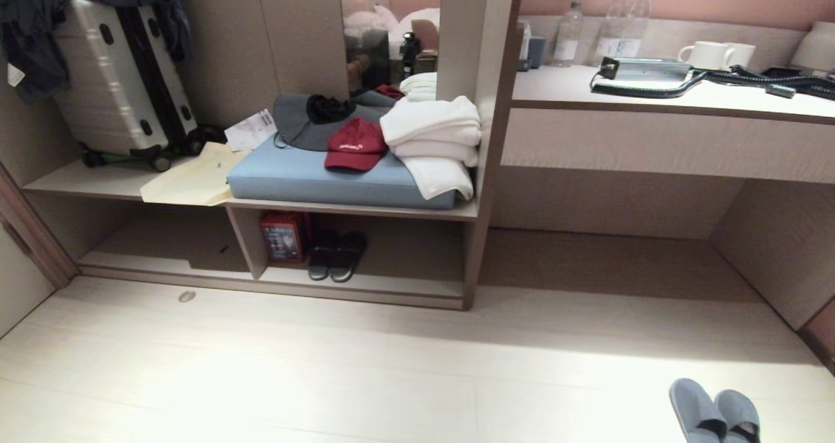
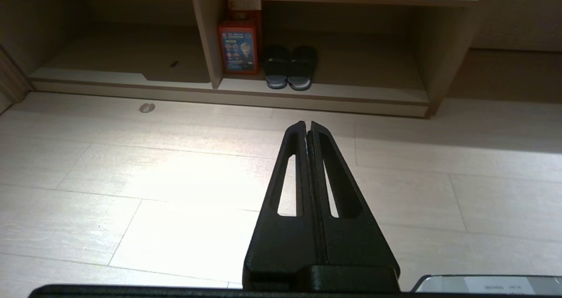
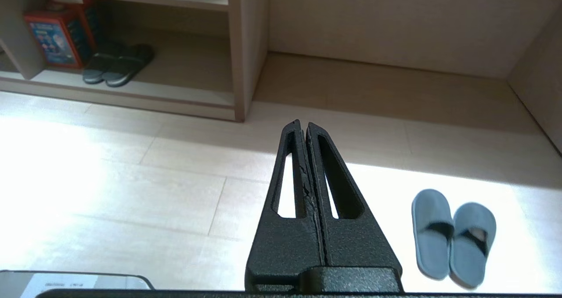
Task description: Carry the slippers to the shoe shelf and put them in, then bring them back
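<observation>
Head view: pale plank floor across lower frame. Beige built-in unit behind it, upright panel splitting it from long bench on right. Silver suitcase standing at far left on upper ledge, dark clothes hanging over it. Blue cushion on same ledge, right of suitcase; stack of folded white towels at cushion's right end, against upright panel; red cap on cushion just left of towels; grey hat behind cap.

Shoe shelf low under cushion, open-fronted, divider at its left side. Inside: red box just right of divider, black slides side by side just beside box. Rest of that compartment unoccupied to the right.

Slippers grey-blue, paired and touching, on floor at lower right edge of frame, well apart from shoe shelf; partly cut off by frame. Seen whole in right wrist view, heels pointing toward bench recess.

On bench: three clear bottles at back, two white cups, black coiled cord.

Left claw: fully closed, fingers pressed together, nothing held, above bare floor, pointing toward shoe shelf. Right claw: fully closed, nothing held, above floor, slippers off to one side, not touching.
</observation>
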`<state>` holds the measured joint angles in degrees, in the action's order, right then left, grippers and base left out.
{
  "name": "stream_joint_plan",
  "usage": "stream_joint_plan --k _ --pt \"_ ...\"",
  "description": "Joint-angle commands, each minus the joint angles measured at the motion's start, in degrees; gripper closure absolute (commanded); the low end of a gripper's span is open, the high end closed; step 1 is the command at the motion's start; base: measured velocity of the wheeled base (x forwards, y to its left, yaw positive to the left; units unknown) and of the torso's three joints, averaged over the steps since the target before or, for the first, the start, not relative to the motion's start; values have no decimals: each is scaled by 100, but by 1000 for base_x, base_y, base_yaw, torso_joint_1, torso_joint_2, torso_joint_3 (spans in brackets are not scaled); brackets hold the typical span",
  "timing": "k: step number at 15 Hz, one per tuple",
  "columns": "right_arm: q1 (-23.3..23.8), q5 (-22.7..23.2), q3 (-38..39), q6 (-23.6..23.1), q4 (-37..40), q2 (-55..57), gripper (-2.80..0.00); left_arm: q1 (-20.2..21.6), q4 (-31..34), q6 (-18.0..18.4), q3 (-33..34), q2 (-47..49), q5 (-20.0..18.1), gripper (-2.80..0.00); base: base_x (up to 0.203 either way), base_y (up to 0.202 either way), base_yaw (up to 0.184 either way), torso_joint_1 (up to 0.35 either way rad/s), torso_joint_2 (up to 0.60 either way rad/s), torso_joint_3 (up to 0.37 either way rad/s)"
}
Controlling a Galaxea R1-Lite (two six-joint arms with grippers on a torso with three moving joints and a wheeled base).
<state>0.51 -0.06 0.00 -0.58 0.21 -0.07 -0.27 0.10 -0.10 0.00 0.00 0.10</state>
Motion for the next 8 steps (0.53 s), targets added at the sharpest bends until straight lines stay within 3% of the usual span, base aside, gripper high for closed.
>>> stream_joint_plan --k 1,8 --pt "-7 -3 9 -3 5 -10 0 0 -1 -25 9 3 6 0 -196 0 0 7 2 7" --pt "-7 -3 9 6 5 -10 0 0 -1 -43 9 0 7 0 -196 0 0 3 3 4"
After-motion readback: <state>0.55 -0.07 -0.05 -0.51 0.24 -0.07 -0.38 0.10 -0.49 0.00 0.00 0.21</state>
